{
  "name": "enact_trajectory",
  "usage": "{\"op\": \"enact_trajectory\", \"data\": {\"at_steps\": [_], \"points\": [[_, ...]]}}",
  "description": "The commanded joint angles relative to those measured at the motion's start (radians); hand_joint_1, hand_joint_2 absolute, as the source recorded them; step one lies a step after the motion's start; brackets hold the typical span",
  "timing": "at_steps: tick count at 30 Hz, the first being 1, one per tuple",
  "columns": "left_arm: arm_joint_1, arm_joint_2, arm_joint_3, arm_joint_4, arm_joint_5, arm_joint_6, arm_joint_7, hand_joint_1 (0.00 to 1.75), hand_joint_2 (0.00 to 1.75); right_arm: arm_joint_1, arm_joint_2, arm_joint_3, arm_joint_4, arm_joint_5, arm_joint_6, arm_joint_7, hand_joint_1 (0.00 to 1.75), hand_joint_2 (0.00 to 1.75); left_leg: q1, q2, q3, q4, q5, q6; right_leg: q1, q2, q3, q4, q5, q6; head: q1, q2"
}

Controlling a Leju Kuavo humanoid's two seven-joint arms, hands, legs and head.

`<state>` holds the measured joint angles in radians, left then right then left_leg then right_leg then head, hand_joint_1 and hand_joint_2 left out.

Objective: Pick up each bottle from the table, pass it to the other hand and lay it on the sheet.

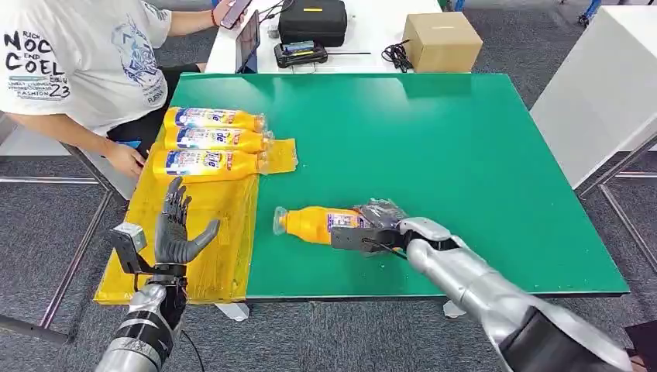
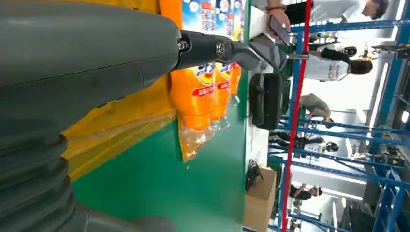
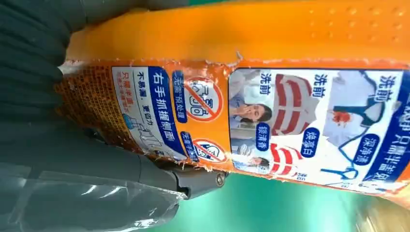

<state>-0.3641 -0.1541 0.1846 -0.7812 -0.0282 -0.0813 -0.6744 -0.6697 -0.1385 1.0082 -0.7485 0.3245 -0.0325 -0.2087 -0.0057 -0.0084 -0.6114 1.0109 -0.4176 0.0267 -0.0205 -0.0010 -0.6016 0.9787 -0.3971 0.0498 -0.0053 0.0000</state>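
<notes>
Right hand (image 1: 370,230) seemingly around bottle (image 1: 310,223)

The label on the bottle (image 3: 270,111) in the right hand (image 3: 72,159) is showing Chinese print: "洗前", "洗後", "右手抓握側面", "深净渍". At ten o'clock, the person's white T-shirt (image 1: 70,54) is showing "COEL", "FASHION" and "23".

Your head view looks forward and down over the flat green surface (image 1: 434,147). Your left wrist view, turned sideways, looks along the same surface past the three orange plastic bottles (image 2: 203,87) it shares with the head view (image 1: 211,141). Your right wrist view sits pressed close against a labelled orange bottle (image 3: 270,96).
</notes>
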Motion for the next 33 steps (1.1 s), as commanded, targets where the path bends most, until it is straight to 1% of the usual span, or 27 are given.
{"op": "enact_trajectory", "data": {"at_steps": [1, 2, 3, 4, 5, 6, 7, 9, 10, 12, 13, 14, 15, 16, 17, 18, 21, 22, 23, 24, 26, 27, 28, 29, 31, 32, 33], "points": [[0.026, -0.008, 0.016, -0.040, 0.001, 0.001, 0.011, 0.00, 1.75, 0.224, 0.057, -0.356, -0.267, 0.072, -0.026, 0.022, 1.75, 1.75, 0.003, 0.002, 0.003, 0.001, -0.004, -0.003, 0.003, 0.001, 0.002, 0.001, -0.003, -0.004, 0.000, 0.000], [0.026, -0.009, 0.018, -0.041, 0.002, 0.002, 0.012, 0.00, 1.75, 0.246, 0.080, -0.417, -0.284, 0.065, -0.070, -0.025, 1.75, 1.75, 0.001, 0.001, 0.000, 0.000, -0.002, -0.003, 0.001, 0.000, -0.001, 0.001, -0.002, -0.003, -0.001, 0.000], [0.038, -0.013, 0.019, -0.057, 0.001, 0.008, 0.013, 0.00, 1.75, 0.311, 0.138, -0.540, -0.368, 0.050, -0.138, -0.097, 1.75, 1.75, 0.001, -0.002, -0.003, 0.000, -0.001, -0.002, 0.001, -0.002, -0.003, 0.000, -0.001, -0.002, 0.001, 0.000], [0.047, -0.015, 0.018, -0.071, 0.003, 0.007, 0.014, 0.00, 1.75, 0.347, 0.154, -0.583, -0.439, 0.050, -0.157, -0.107, 1.75, 1.75, 0.002, -0.002, -0.002, 0.001, -0.002, -0.002, 0.002, -0.002, -0.002, 0.000, -0.002, -0.003, 0.000, 0.000], [0.057, -0.019, 0.021, -0.087, 0.012, 0.006, 0.020, 0.00, 1.75, 0.392, 0.196, -0.654, -0.510, 0.031, -0.203, -0.139, 1.75, 1.75, 0.002, -0.003, -0.001, 0.001, -0.003, -0.003, 0.003, -0.002, 0.000, 0.000, -0.003, -0.003, 0.001, 0.000], [0.067, -0.023, 0.019, -0.109, 0.021, 0.002, 0.028, 0.00, 1.75, 0.428, 0.219, -0.700, -0.583, 0.023, -0.229, -0.155, 1.75, 1.75, 0.003, 0.000, 0.001, 0.001, -0.004, -0.003, 0.003, -0.001, 0.001, 0.000, -0.003, -0.004, 0.000, 0.000], [0.071, -0.028, 0.020, -0.121, 0.031, -0.004, 0.037, 0.00, 1.75, 0.456, 0.249, -0.747, -0.625, -0.013, -0.267, -0.175, 1.75, 1.75, 0.001, -0.002, -0.004, 0.000, -0.001, -0.002, 0.001, -0.001, -0.003, 0.001, -0.002, -0.002, 0.001, 0.000], [0.083, -0.035, 0.011, -0.153, 0.046, -0.006, 0.060, 0.00, 1.75, 0.505, 0.287, -0.820, -0.697, -0.063, -0.313, -0.211, 1.75, 1.75, 0.003, 0.002, -0.001, 0.003, -0.006, -0.003, 0.003, 0.001, -0.001, 0.003, -0.005, -0.004, 0.000, 0.000], [0.086, -0.035, 0.005, -0.162, 0.049, -0.006, 0.063, 0.00, 1.75, 0.516, 0.291, -0.837, -0.713, -0.068, -0.325, -0.222, 1.75, 1.75, 0.001, -0.002, -0.004, 0.001, -0.002, -0.002, 0.001, -0.002, -0.004, 0.002, -0.003, -0.002, 0.001, 0.000], [0.087, -0.037, 0.006, -0.170, 0.076, -0.012, 0.080, 0.00, 1.75, 0.537, 0.304, -0.877, -0.731, -0.088, -0.352, -0.250, 1.75, 1.75, 0.003, -0.004, -0.001, 0.002, -0.004, -0.003, 0.003, -0.005, 0.000, 0.001, -0.005, -0.004, 0.001, 0.000], [0.086, -0.036, 0.005, -0.171, 0.093, -0.022, 0.090, 0.00, 1.75, 0.546, 0.313, -0.901, -0.738, -0.107, -0.364, -0.270, 1.75, 1.75, 0.001, -0.006, -0.004, 0.001, -0.002, -0.002, 0.001, -0.006, -0.003, 0.001, -0.003, -0.002, 0.001, 0.000], [0.085, -0.034, 0.002, -0.168, 0.108, -0.039, 0.104, 0.00, 1.75, 0.549, 0.311, -0.909, -0.729, -0.087, -0.382, -0.282, 1.75, 1.75, 0.002, -0.007, -0.003, 0.001, -0.003, -0.002, 0.002, -0.006, -0.001, 0.001, -0.004, -0.003, 0.000, 0.000], [0.084, -0.032, -0.005, -0.163, 0.143, -0.072, 0.139, 0.00, 1.75, 0.555, 0.318, -0.930, -0.719, -0.106, -0.378, -0.284, 1.75, 1.75, 0.004, -0.006, 0.002, 0.003, -0.006, -0.004, 0.004, -0.006, 0.005, 0.001, -0.007, -0.005, 0.001, 0.000], [0.089, -0.028, -0.024, -0.168, 0.154, -0.088, 0.149, 0.00, 1.75, 0.560, 0.313, -0.932, -0.705, -0.098, -0.365, -0.289, 1.75, 1.75, 0.001, -0.007, -0.004, 0.001, -0.002, -0.002, 0.001, -0.007, -0.002, 0.000, -0.003, -0.002, 0.001, 0.000], [0.093, -0.027, -0.038, -0.173, 0.175, -0.117, 0.164, 0.00, 1.75, 0.563, 0.311, -0.933, -0.689, -0.104, -0.339, -0.288, 1.71, 1.75, 0.002, -0.005, -0.003, 0.001, -0.003, -0.002, 0.002, -0.005, -0.001, 0.000, -0.004, -0.002, 0.001, 0.000], [0.103, -0.025, -0.067, -0.191, 0.196, -0.148, 0.183, 0.00, 1.75, 0.570, 0.301, -0.915, -0.664, -0.073, -0.311, -0.307, 1.75, 1.75, 0.001, -0.005, -0.004, 0.000, -0.002, -0.002, 0.001, -0.005, -0.002, 0.000, -0.003, -0.002, 0.000, 0.000], [0.105, -0.028, -0.088, -0.200, 0.195, -0.157, 0.186, 0.00, 1.75, 0.581, 0.305, -0.906, -0.652, -0.062, -0.310, -0.324, 1.75, 1.75, 0.003, -0.004, -0.001, 0.001, -0.003, -0.002, 0.003, -0.005, 0.001, -0.001, -0.004, -0.003, 0.000, 0.000], [0.105, -0.028, -0.088, -0.200, 0.195, -0.157, 0.186, 0.00, 1.75, 0.581, 0.305, -0.906, -0.652, -0.062, -0.310, -0.324, 1.75, 1.75, 0.001, -0.004, -0.004, 0.000, -0.001, -0.002, 0.001, -0.005, -0.003, -0.001, -0.002, -0.002, 0.001, 0.000], [0.105, -0.022, -0.100, -0.201, 0.194, -0.170, 0.197, 0.00, 1.75, 0.579, 0.307, -0.904, -0.648, -0.057, -0.309, -0.326, 1.75, 1.75, 0.002, -0.004, -0.003, 0.000, -0.002, -0.002, 0.002, -0.005, -0.001, -0.001, -0.003, -0.003, 0.001, 0.000], [0.105, -0.018, -0.115, -0.209, 0.206, -0.182, 0.209, 0.00, 1.75, 0.579, 0.306, -0.891, -0.634, -0.026, -0.309, -0.328, 1.75, 1.75, 0.002, -0.003, -0.001, 0.000, -0.003, -0.003, 0.002, -0.004, 0.000, -0.001, -0.003, -0.003, 0.001, 0.000], [0.097, -0.017, -0.160, -0.223, 0.211, -0.205, 0.234, 0.00, 1.75, 0.574, 0.313, -0.861, -0.576, 0.027, -0.311, -0.334, 1.75, 1.75, 0.002, -0.001, -0.001, 0.000, -0.003, -0.002, 0.002, -0.002, -0.001, -0.001, -0.003, -0.003, 0.001, 0.000], [0.094, -0.019, -0.190, -0.237, 0.218, -0.214, 0.247, 0.00, 1.75, 0.565, 0.326, -0.844, -0.523, 0.039, -0.302, -0.337, 1.75, 1.75, 0.001, -0.002, -0.004, 0.000, -0.001, -0.002, 0.001, -0.003, -0.004, -0.001, -0.002, -0.002, 0.001, 0.000], [0.093, -0.020, -0.214, -0.247, 0.219, -0.213, 0.252, 0.00, 1.75, 0.558, 0.335, -0.828, -0.487, 0.050, -0.298, -0.349, 1.75, 1.75, 0.003, -0.002, -0.002, 0.001, -0.003, -0.003, 0.003, -0.003, 0.000, -0.001, -0.003, -0.003, 0.000, 0.000], [0.091, -0.020, -0.241, -0.255, 0.223, -0.224, 0.260, 0.00, 1.75, 0.549, 0.345, -0.811, -0.448, 0.058, -0.293, -0.355, 1.75, 1.75, 0.001, -0.002, -0.005, 0.000, -0.001, -0.001, 0.001, -0.003, -0.004, -0.001, -0.001, -0.002, 0.001, 0.000], [0.087, -0.023, -0.291, -0.263, 0.237, -0.235, 0.278, 0.00, 1.75, 0.525, 0.368, -0.776, -0.380, 0.065, -0.288, -0.377, 1.69, 1.75, 0.003, -0.001, -0.002, 0.000, -0.002, -0.002, 0.003, -0.002, -0.001, -0.002, -0.002, -0.003, 0.001, 0.000], [0.084, -0.022, -0.316, -0.263, 0.243, -0.248, 0.287, 0.00, 1.75, 0.511, 0.380, -0.761, -0.353, 0.062, -0.287, -0.385, 1.69, 1.75, 0.002, -0.001, -0.004, 0.000, -0.001, -0.001, 0.001, -0.001, -0.004, -0.001, -0.001, -0.002, 0.001, 0.000], [0.082, -0.020, -0.338, -0.265, 0.247, -0.253, 0.293, 0.00, 1.75, 0.500, 0.386, -0.749, -0.334, 0.059, -0.287, -0.390, 1.71, 1.75, 0.002, 0.001, -0.002, 0.000, -0.002, -0.002, 0.002, -0.001, -0.002, -0.001, -0.001, -0.003, 0.001, 0.000]]}}
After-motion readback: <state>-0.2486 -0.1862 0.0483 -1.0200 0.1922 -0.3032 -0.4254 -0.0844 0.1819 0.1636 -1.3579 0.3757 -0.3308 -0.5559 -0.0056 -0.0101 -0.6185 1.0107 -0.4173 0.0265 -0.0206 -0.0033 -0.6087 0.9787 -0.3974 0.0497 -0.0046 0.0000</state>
